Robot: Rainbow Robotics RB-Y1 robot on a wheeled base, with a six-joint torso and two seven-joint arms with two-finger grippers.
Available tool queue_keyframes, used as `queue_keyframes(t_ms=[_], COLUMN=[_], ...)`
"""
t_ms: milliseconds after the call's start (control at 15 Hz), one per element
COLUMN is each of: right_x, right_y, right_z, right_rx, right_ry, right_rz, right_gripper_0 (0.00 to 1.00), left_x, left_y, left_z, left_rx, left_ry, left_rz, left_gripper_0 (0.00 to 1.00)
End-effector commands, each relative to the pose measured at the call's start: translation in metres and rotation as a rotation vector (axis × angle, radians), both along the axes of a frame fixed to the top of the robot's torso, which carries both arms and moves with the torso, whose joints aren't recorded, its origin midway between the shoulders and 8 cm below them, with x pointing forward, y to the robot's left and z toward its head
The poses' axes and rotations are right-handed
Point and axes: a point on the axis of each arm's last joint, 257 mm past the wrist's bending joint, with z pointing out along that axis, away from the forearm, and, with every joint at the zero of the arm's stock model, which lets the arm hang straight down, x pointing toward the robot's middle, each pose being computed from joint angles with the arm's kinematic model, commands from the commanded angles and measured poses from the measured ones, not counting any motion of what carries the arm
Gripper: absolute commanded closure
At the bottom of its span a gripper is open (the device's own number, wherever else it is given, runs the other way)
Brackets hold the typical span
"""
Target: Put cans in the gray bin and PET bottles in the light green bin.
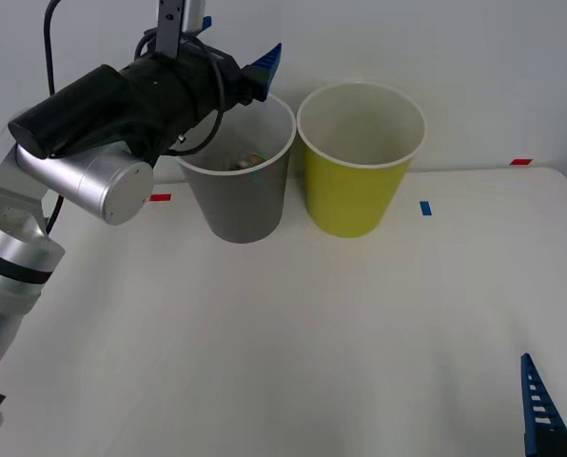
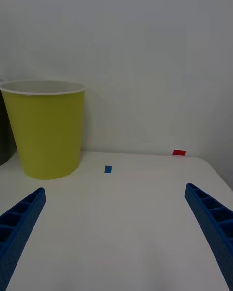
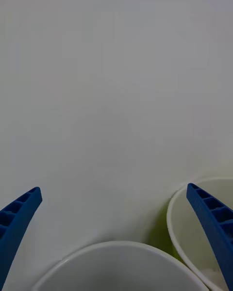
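Note:
The gray bin (image 1: 238,195) stands at the back of the white table, with the light green bin (image 1: 353,190) touching it on the right. My left gripper (image 1: 252,59) hovers open over the gray bin's rim, holding nothing. Its wrist view shows the gray bin's white rim (image 3: 116,252) below the left gripper (image 3: 112,190) and the light green bin's rim (image 3: 175,223) beside it. A small silvery thing (image 1: 245,162), likely a can, lies deep inside the gray bin. My right gripper (image 1: 538,409) is parked open at the table's near right corner. No PET bottles are in view.
The right gripper (image 2: 115,189) faces the light green bin (image 2: 48,131) across bare table. A blue tape mark (image 1: 425,208) and red tape marks (image 1: 520,162) (image 1: 160,198) lie on the table. A white wall rises close behind both bins.

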Motion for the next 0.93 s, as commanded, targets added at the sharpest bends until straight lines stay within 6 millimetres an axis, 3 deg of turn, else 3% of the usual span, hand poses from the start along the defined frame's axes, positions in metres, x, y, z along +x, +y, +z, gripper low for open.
queue_keyframes(t_ms=[67, 200, 667, 933], right_x=[0.0, 0.0, 0.0, 0.0], right_y=[0.0, 0.0, 0.0, 0.0], right_z=[0.0, 0.0, 0.0, 0.0], right_rx=[0.0, 0.0, 0.0, 0.0], right_ry=[0.0, 0.0, 0.0, 0.0], right_rz=[0.0, 0.0, 0.0, 0.0], right_gripper_0=[0.0, 0.0, 0.0, 0.0], left_x=[-0.001, -0.007, -0.049, -0.084], left_y=[0.0, 0.004, 0.077, 0.116], left_z=[0.0, -0.003, -0.022, -0.057], left_rx=[-0.007, 0.004, 0.077, 0.071], left_ry=[0.005, 0.0, -0.032, -0.004], left_rz=[-0.005, -0.005, 0.085, 0.143], left_gripper_0=[0.0, 0.0, 0.0, 0.0])
